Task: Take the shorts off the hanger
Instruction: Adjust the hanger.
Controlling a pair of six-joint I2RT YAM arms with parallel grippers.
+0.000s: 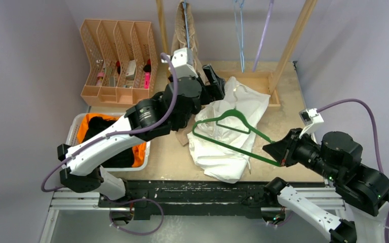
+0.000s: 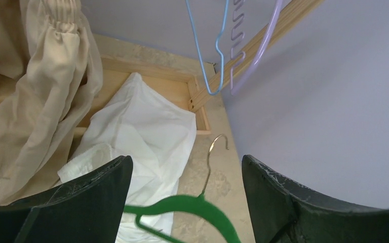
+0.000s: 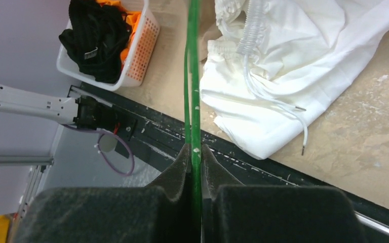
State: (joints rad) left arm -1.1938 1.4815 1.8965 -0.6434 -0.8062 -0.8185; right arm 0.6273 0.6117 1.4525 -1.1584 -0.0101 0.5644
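White shorts lie crumpled on the table, drawstring loose. A green hanger is held up slanted over them; whether any cloth still hangs on it I cannot tell. My right gripper is shut on the hanger's right end. My left gripper hovers open over the shorts' far end, with the hanger's neck and metal hook below its jaws, nothing held. Beige shorts hang on the rack. Orange shorts and black shorts lie in the basket.
A wooden rack stands at the back, with an empty blue hanger and a purple hanger on it. An orange desk organiser sits at the back left. The table's right edge and wall are close by.
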